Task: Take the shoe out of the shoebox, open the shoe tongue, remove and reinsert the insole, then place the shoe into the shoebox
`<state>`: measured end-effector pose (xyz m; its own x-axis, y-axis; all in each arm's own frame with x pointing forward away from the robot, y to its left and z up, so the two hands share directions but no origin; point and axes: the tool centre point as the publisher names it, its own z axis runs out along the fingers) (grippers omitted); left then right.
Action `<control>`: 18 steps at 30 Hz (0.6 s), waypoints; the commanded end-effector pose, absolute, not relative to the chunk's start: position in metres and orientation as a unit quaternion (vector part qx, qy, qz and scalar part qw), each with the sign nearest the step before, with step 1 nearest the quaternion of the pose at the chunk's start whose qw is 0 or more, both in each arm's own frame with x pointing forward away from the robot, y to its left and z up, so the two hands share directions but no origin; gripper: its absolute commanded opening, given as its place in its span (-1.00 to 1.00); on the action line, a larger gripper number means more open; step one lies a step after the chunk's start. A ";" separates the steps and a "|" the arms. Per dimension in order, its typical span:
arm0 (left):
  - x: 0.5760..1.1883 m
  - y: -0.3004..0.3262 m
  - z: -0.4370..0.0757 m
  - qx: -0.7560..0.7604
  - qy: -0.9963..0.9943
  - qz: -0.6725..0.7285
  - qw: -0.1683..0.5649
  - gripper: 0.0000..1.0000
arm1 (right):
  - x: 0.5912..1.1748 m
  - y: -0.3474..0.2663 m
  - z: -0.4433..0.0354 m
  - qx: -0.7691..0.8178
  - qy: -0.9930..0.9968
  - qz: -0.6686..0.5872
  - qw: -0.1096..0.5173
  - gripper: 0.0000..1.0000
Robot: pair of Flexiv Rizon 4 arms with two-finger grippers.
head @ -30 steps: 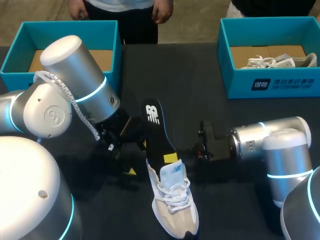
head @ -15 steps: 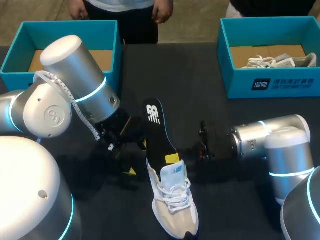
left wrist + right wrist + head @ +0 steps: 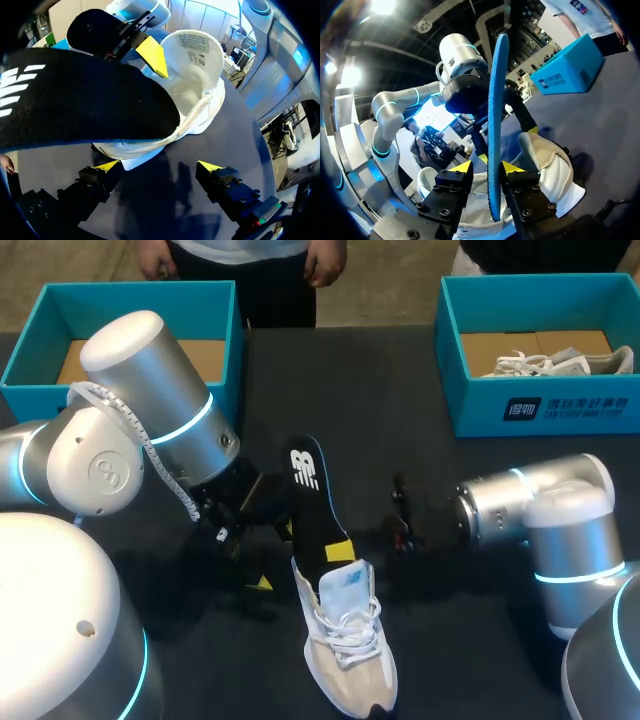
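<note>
A white and beige shoe [image 3: 347, 640] lies on the dark table with its toe toward the near edge. A black insole [image 3: 313, 502] with a blue rim sticks up out of its opening. My right gripper [image 3: 340, 550] is part open around the insole [image 3: 494, 125], which stands edge-on between its yellow tips [image 3: 487, 168] just above the shoe [image 3: 547, 160]. My left gripper [image 3: 275, 557] stands open beside the heel. In its own view the open gripper [image 3: 159, 167] holds nothing, with the shoe [image 3: 200, 85] and insole [image 3: 75, 100] ahead of it.
A teal shoebox [image 3: 30, 345] stands at the back left, partly behind my left arm. Another teal shoebox [image 3: 540, 405] at the back right holds a second shoe [image 3: 550, 363].
My right wrist has turned and shifted a little, and the insole has stayed in place in the shoe. The left arm and the shoe have stayed still.
</note>
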<state>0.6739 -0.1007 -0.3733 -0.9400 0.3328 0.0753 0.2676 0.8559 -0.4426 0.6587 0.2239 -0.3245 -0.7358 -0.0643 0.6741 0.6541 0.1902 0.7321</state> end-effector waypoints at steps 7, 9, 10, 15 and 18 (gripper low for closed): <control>0.673 -0.101 -0.373 -0.156 -0.961 0.216 0.073 1.00 | 0.666 0.227 -0.320 -0.199 -0.715 -0.598 0.301 -0.31; 0.673 -0.101 -0.373 -0.156 -0.961 0.216 0.073 1.00 | 0.667 0.228 -0.318 -0.198 -0.715 -0.599 0.301 -0.33; 0.673 -0.101 -0.373 -0.156 -0.961 0.216 0.073 1.00 | 0.668 0.229 -0.317 -0.198 -0.716 -0.599 0.300 -0.36; 0.673 -0.101 -0.373 -0.156 -0.961 0.216 0.073 1.00 | 0.673 0.230 -0.318 -0.200 -0.715 -0.597 0.304 -0.45; 0.673 -0.101 -0.373 -0.156 -0.961 0.216 0.073 1.00 | 0.675 0.232 -0.318 -0.198 -0.717 -0.594 0.307 -0.76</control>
